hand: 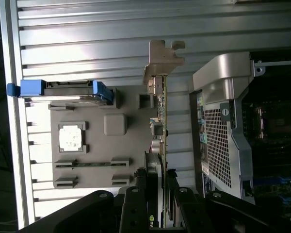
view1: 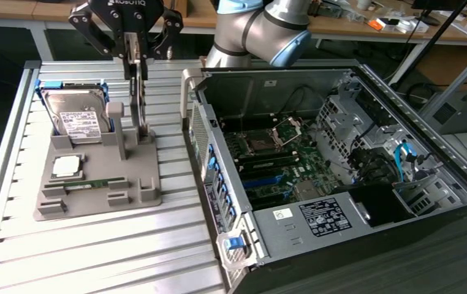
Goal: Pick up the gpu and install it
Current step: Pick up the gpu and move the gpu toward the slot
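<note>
Beginning with the exterior view: the pincer (view1: 136, 61) is seen above the grey holder tray (view1: 94, 205), its fingers clamped on the upper edge of the gpu (view1: 140, 104). The gpu is presented upright and edge-on as a thin dark strip, its lower end at the tray's posts; whether it is seated there cannot be told. On the same tray are listed a hard drive (view1: 78, 113) in blue rails, a processor chip (view1: 66, 164) and a green memory stick (view1: 86, 182). The tray is carried by the ribbed metal worktop (view1: 94, 260). An open computer case (view1: 299, 76) is placed to the exterior view's right of the tray, its motherboard (view1: 274, 165) exposed.

Wrist view: the gpu (hand: 162, 104) is seen edge-on between the pincer (hand: 160, 177) fingers, its metal bracket at the far end. The tray (hand: 102, 148), hard drive (hand: 63, 91), chip (hand: 70, 137) and case (hand: 223, 141) are recorded alongside.
</note>
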Tool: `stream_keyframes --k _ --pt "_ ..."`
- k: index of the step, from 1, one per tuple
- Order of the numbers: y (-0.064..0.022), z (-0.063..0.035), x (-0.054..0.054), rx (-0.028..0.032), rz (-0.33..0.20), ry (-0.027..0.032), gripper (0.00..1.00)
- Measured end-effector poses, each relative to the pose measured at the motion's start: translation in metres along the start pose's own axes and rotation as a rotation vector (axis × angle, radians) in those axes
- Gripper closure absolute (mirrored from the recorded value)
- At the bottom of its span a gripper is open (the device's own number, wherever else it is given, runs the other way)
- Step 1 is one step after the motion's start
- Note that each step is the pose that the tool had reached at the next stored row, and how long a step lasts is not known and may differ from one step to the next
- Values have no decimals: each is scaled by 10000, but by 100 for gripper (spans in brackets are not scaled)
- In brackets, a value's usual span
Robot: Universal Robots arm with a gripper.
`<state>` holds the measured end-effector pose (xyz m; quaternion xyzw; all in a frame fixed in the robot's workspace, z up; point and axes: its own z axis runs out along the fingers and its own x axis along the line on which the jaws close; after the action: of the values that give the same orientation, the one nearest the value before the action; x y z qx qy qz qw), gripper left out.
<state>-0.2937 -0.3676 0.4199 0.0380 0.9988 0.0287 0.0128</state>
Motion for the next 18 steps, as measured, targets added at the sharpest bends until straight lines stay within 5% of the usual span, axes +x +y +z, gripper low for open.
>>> stream_keyframes --k 18 --pt "7 -114 -3 -27 1 2 73"
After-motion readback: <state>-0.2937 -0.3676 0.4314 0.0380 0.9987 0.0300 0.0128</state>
